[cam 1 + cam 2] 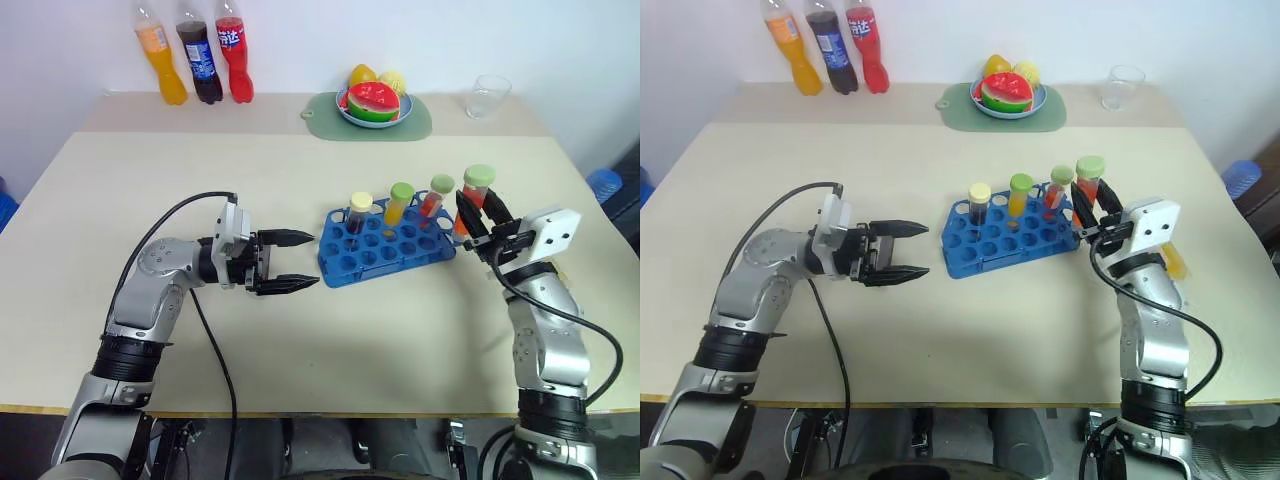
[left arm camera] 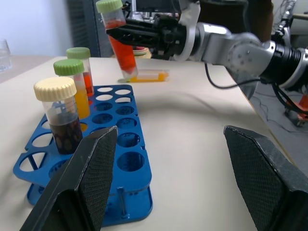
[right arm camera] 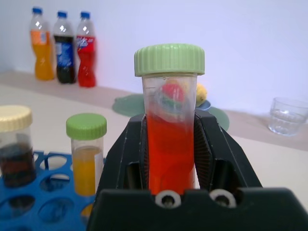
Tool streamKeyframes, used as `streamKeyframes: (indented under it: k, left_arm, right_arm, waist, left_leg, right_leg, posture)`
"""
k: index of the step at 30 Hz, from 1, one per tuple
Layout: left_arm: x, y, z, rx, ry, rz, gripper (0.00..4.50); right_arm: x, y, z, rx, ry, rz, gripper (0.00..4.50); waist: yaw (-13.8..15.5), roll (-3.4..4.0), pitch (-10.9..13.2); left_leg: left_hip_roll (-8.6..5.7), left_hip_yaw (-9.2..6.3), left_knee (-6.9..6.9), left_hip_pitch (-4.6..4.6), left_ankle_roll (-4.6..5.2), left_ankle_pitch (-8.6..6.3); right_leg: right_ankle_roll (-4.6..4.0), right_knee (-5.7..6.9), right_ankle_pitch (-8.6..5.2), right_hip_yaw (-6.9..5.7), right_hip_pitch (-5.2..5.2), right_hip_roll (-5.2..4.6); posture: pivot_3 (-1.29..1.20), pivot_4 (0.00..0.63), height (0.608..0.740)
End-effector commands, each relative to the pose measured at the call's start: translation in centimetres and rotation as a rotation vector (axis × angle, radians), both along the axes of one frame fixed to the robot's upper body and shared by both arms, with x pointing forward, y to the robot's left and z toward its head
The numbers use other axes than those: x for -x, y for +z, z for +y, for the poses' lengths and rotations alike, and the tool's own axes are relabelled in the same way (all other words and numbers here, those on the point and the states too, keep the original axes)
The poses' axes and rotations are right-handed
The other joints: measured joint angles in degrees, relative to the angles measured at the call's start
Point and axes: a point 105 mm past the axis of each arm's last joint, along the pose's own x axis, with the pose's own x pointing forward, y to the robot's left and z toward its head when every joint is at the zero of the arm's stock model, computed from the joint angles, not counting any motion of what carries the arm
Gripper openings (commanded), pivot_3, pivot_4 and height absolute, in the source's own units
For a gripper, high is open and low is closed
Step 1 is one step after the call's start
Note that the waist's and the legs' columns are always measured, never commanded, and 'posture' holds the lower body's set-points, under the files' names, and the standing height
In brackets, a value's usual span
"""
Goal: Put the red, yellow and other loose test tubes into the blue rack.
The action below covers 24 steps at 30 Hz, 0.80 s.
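The blue rack [image 1: 385, 250] lies mid-table, angled. Three tubes stand in its far row: a cream-capped dark tube [image 1: 359, 216], a green-capped yellow tube [image 1: 399, 203] and a green-capped red tube [image 1: 436, 197]. My right gripper [image 1: 474, 215] is shut on another red test tube [image 3: 171, 139] with a green cap, held upright just above the rack's right end. My left gripper [image 1: 296, 261] hovers open and level just left of the rack, its fingers [image 2: 91, 178] pointing at it with nothing between them. One more yellow-orange tube [image 2: 144, 75] lies on its side on the table beyond the rack's right end.
Three soda bottles [image 1: 195, 60] stand at the back left. At the back centre a fruit plate [image 1: 374, 105] rests on a green mat [image 1: 420, 122], and a clear glass [image 1: 487, 96] stands at the back right. Bare table spreads in front of the rack.
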Motion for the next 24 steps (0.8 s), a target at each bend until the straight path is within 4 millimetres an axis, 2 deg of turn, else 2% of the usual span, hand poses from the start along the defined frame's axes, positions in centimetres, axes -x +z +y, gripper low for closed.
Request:
streamKeyframes:
  k: [1,10,20,21,23,24]
  left_arm:
    - [-0.1,0.9,0.1,0.006,-0.001,-0.045,3.66]
    - [-0.1,1.0,0.6,0.001,0.022,-0.051,3.66]
    - [0.2,0.9,0.8,0.004,0.038,-0.043,3.66]
    - [0.2,0.9,0.8,0.005,0.038,-0.042,3.66]
    - [0.3,0.8,0.8,0.007,0.039,-0.039,3.66]
    - [0.3,0.7,0.7,0.007,0.039,-0.038,3.66]
  right_arm:
    - [-0.2,0.2,0.3,-0.004,-0.024,-0.055,0.78]
    - [-1.1,-2.4,1.4,-0.030,-0.008,-0.016,0.78]
    - [-1.9,-2.9,2.7,-0.115,0.053,-0.010,0.78]
    - [-1.8,-2.8,2.7,-0.112,0.055,-0.015,1.85]
    - [-1.6,-2.5,2.4,-0.064,0.034,-0.034,2.66]
    - [-1.5,-2.3,2.1,-0.046,0.019,-0.041,3.29]
  waist:
    - [-0.03,0.00,0.00]
    - [-0.11,0.00,-0.01]
    - [-0.48,-0.01,-0.01]
    - [-0.49,-0.01,-0.01]
    - [-0.43,0.00,0.00]
    - [-0.36,0.01,0.00]
  left_leg:
    - [-0.01,0.00,0.00,0.00,0.00,0.00]
    - [0.00,-0.01,0.00,0.02,0.00,0.00]
    - [0.04,0.00,0.00,0.09,0.00,0.00]
    - [0.04,0.00,0.00,0.09,0.00,0.00]
    - [0.04,0.00,-0.01,0.09,0.00,0.00]
    - [0.04,0.00,-0.01,0.09,0.00,0.00]
  right_leg:
    - [0.00,0.00,0.00,0.00,0.00,-0.01]
    - [-0.01,0.03,0.00,0.00,0.01,-0.01]
    - [-0.01,0.10,0.00,0.01,0.03,0.02]
    - [-0.01,0.10,0.00,0.01,0.03,0.02]
    - [-0.01,0.10,0.00,0.01,0.03,0.02]
    - [-0.01,0.10,0.00,0.01,0.03,0.02]
  posture:
    - [0.00,0.150,0.740]
    - [0.00,0.150,0.740]
    - [0.00,0.150,0.740]
    - [0.00,0.150,0.740]
    - [0.00,0.150,0.740]
    - [0.00,0.150,0.740]
